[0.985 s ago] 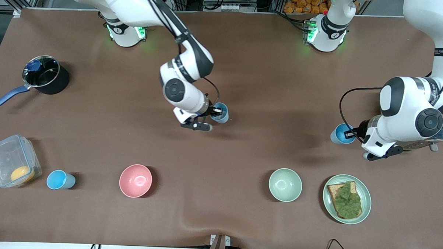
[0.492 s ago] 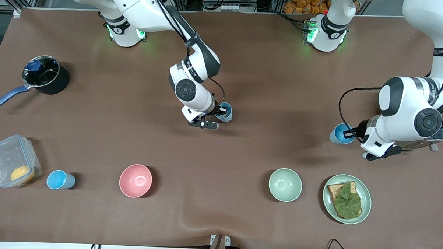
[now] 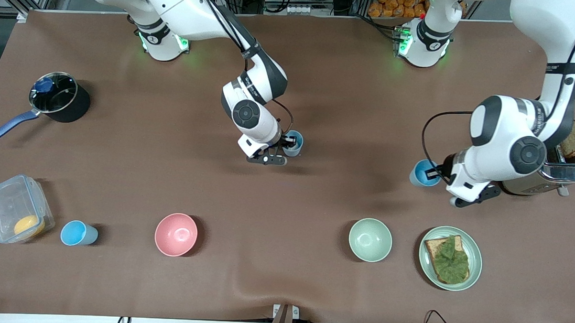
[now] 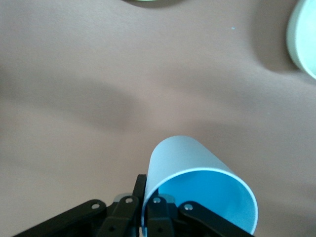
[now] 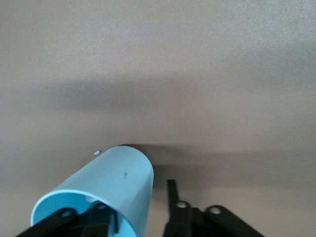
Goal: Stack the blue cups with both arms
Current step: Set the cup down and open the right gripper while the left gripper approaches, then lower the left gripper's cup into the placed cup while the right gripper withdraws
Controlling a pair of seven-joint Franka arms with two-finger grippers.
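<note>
Overhead, the brown table (image 3: 319, 86) carried everything, and the two white arms reached over it from their bases. The left arm (image 3: 508, 140) came down at its own end of the table, over the toaster (image 3: 567, 171), and the right arm (image 3: 251, 107) bent down near the middle of the table. The saucepan (image 3: 57, 98) with a blue handle stood at the right arm's end, and nearer to the front camera stood the clear food container (image 3: 18, 209), the plate with toast and lettuce (image 3: 427, 262), the pink bowl (image 3: 176, 234) and the pale green bowl (image 3: 370, 239). The left gripper (image 3: 433, 174) was clenched on the rim of one blue cup (image 3: 420, 173), held over bare table, one finger inside and one outside. The right gripper (image 3: 288, 144) was letting go of the second blue cup (image 3: 295, 143), set down on the middle of the table. A third blue cup (image 3: 77, 233) stood alone on the table, between the food container and the pink bowl.
</note>
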